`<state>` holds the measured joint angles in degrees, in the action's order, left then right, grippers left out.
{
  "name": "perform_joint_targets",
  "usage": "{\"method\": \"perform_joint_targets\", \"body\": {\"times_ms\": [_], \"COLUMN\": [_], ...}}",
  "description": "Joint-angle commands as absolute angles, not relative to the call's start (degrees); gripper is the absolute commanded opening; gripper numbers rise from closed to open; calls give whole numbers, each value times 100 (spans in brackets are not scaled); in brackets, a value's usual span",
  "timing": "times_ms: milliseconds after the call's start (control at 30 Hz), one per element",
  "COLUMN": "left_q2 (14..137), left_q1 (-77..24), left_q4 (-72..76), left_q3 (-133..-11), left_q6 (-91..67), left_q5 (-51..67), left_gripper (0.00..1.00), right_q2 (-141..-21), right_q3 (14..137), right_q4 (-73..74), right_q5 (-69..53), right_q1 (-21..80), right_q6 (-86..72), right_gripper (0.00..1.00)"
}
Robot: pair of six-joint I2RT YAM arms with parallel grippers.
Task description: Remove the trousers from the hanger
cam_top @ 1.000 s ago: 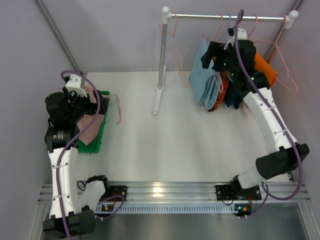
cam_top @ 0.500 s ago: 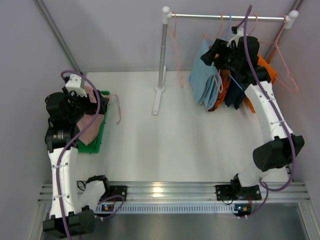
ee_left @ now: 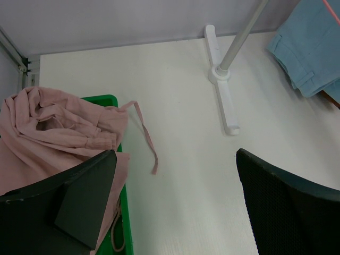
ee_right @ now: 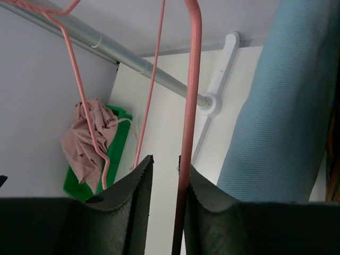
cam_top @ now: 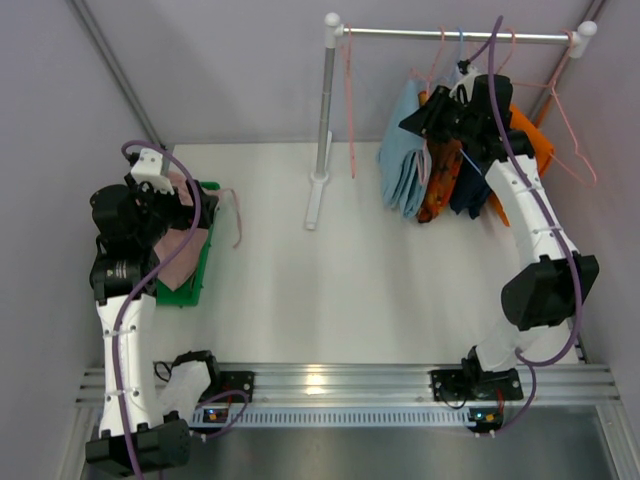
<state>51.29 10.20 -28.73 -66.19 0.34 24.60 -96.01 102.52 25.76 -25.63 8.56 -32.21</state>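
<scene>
Light blue trousers (cam_top: 402, 165) hang from the rail (cam_top: 450, 34), with orange-and-red patterned (cam_top: 438, 180), navy (cam_top: 468, 190) and plain orange (cam_top: 530, 140) trousers beside them. Dusty pink trousers (cam_top: 180, 245) lie heaped in the green tray (cam_top: 200, 275). My right gripper (cam_top: 412, 120) is up by the hanger tops, close to the light blue pair (ee_right: 276, 122). In the right wrist view a pink hanger wire (ee_right: 189, 79) runs between the narrow jaws of the right gripper (ee_right: 166, 159), against the right finger, with a gap to the left finger. My left gripper (ee_left: 176, 159) stands wide open over the tray's edge.
The rack's white post (cam_top: 325, 110) and its foot (cam_top: 315, 200) stand at the back middle. An empty pink hanger (cam_top: 350, 100) hangs near the post, another (cam_top: 570, 140) at the far right. Grey walls close in on both sides.
My right gripper sank a little and shifted left, and its jaws narrowed around a pink hanger wire. The hanging trousers swung slightly. The left arm stayed still.
</scene>
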Motion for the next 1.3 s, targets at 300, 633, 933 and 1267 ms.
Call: {"method": "perform_joint_targets", "body": {"times_ms": [300,633,933,1267], "left_q2": [5142,5080,4957,5018], "left_q1": [1028,1020,1028,1028], "left_q4": [-2584,-2522,-2373,-2303], "left_q3": [-6557,-6504,-6460,-6521], "left_q6": [18,26,-167,-158], "left_q5": [2540,2575,2514,2637], "left_gripper": [99,99,99,99], "right_q2": [-9598,-9405,-9299,-9185], "right_q3": [10661,10670,10784,10846], "right_q4": [2101,1188,98,-703], "right_q5": [-2988,-3462,-3744,-3937], "right_q1": [695,642,501,325], "right_q6": [-3498,-4129,-5184,-6125], "right_gripper": [3,0,0,0]}}
